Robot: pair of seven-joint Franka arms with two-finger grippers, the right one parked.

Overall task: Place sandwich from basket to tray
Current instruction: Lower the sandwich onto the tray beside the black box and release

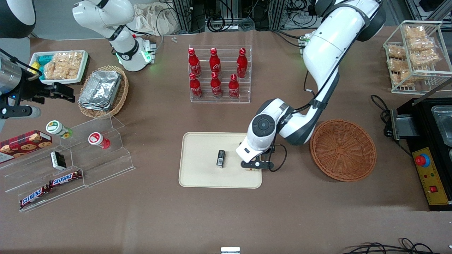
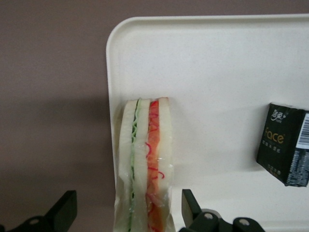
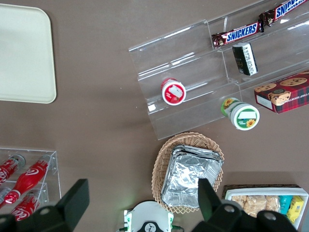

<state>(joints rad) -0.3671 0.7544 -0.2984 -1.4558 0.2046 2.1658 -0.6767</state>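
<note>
One sandwich (image 2: 145, 169) stands on edge on the tray (image 1: 201, 176), at the tray's rim nearest the basket (image 1: 343, 150). The gripper (image 1: 255, 168) hangs low over it, its two fingers (image 2: 63, 210) spread wide, one on each side of the sandwich and clear of it. One small black packet (image 1: 220, 158) also lies on the tray, near its middle. One round basket sits just beside the tray, toward the working arm's end. Six red bottles (image 1: 215, 72) stand in a clear rack.
</note>
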